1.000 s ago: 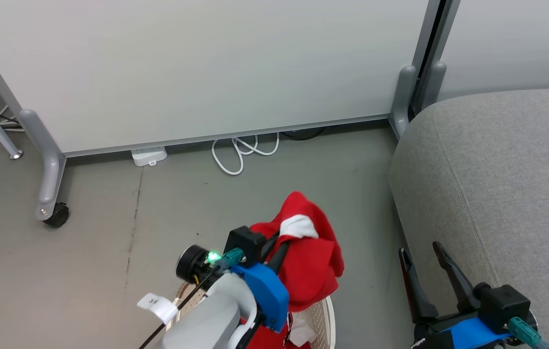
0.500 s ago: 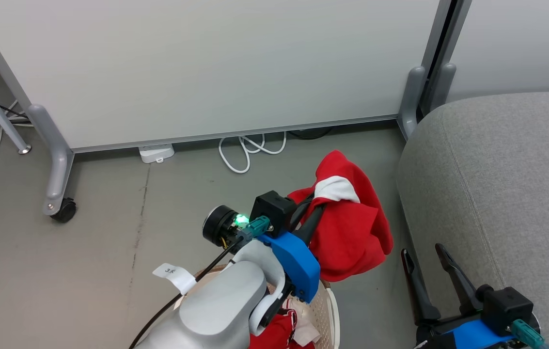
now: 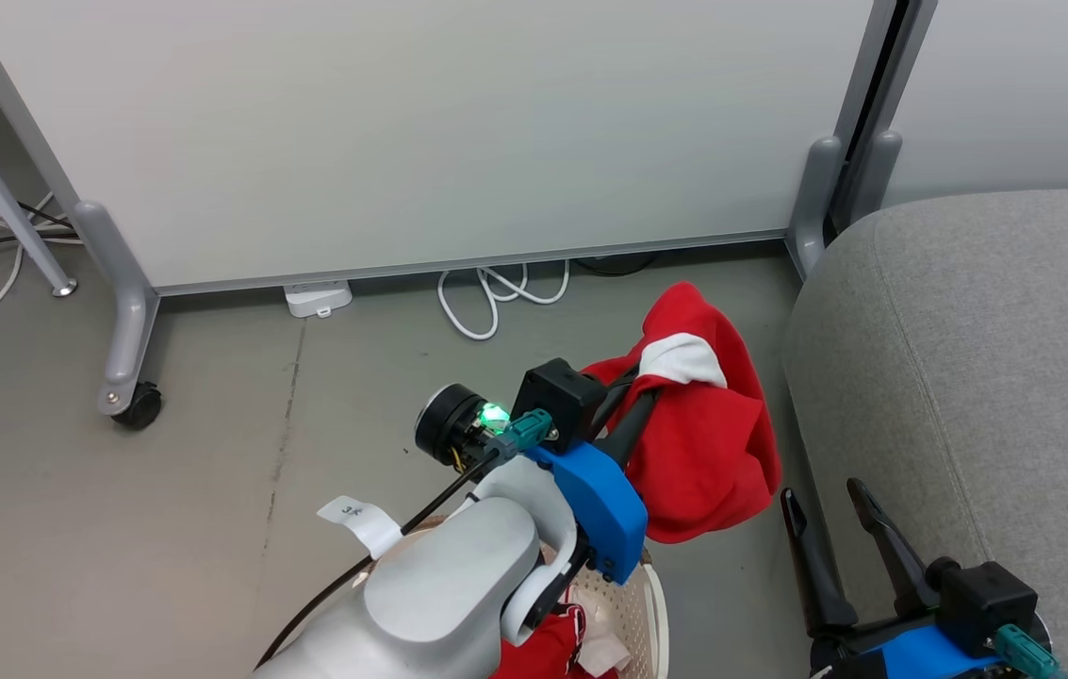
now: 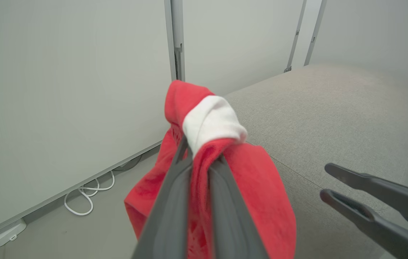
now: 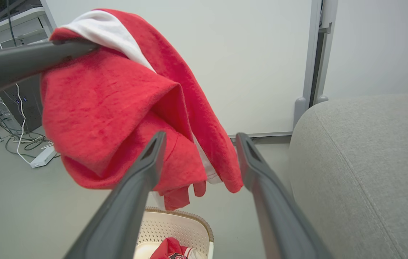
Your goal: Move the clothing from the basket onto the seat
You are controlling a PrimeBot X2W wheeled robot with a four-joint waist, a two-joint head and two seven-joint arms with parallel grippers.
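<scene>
Left arm (image 3: 439, 594): raised above basket (image 5: 185, 225), reaching toward seat (image 3: 967, 358); left jaws pinched narrow on red garment (image 3: 708, 443), hung in air just beside seat's left edge.
Right arm (image 3: 977, 604): low, near seat's front edge; right jaws wide, empty, pointing forward.
More clothing (image 5: 169, 250): inside basket, on floor (image 3: 307, 424).

Red clothing (image 3: 703, 453) with white band, light-grey seat (image 3: 986, 377), cream basket (image 5: 182, 228)
</scene>
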